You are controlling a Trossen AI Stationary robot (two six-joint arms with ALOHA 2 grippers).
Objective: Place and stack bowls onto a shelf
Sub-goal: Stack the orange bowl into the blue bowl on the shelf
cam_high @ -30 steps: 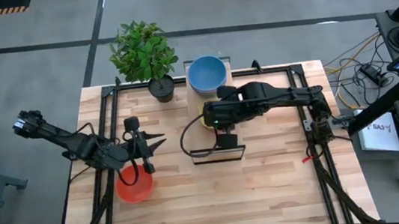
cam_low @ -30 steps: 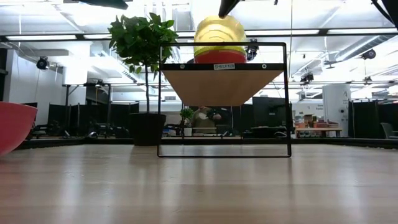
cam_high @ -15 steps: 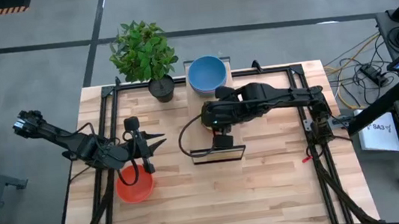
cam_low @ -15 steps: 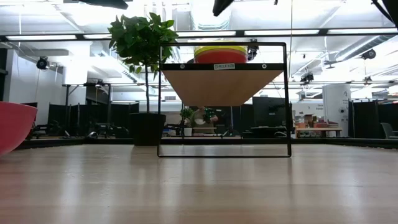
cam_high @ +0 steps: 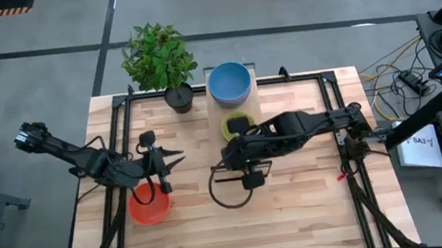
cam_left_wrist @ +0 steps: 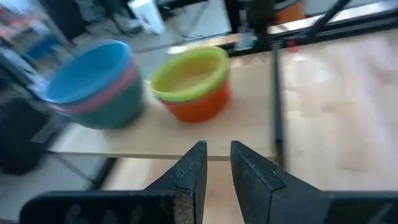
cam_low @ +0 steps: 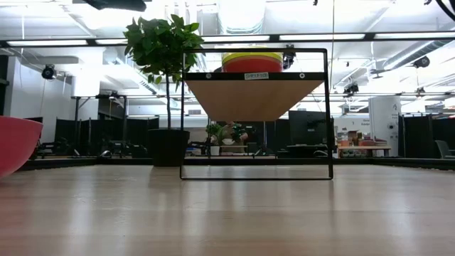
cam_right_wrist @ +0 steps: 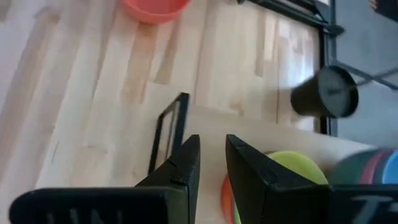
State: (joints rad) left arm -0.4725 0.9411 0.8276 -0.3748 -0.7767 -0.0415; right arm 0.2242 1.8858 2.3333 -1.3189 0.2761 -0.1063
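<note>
The shelf (cam_high: pixel 249 104) stands mid-table, a light board on a dark frame. At its far end is a stack with a blue bowl (cam_high: pixel 229 83) on top, over pink and teal (cam_left_wrist: pixel 93 84). Nearer sits a yellow bowl (cam_high: pixel 238 126) nested on orange and red ones (cam_low: pixel 252 62). A lone red bowl (cam_high: pixel 148 204) rests on the tabletop at the left. My right gripper (cam_high: pixel 224 151) hovers over the shelf's near part, partly open and empty (cam_right_wrist: pixel 211 155). My left gripper (cam_high: pixel 176 156) hangs left of the shelf, partly open and empty (cam_left_wrist: pixel 217 155).
A potted plant (cam_high: pixel 174 96) in a dark pot stands at the table's far edge, left of the shelf. A dark frame (cam_high: pixel 120 152) runs around the tabletop. Bare wood lies along the near edge (cam_high: pixel 241 230) and right of the shelf.
The yellow bowl, held high over the red and orange ones a second ago, has come down and sits nested on them. My right gripper has left it and drawn back toward the table's near edge, over the shelf's near end.
</note>
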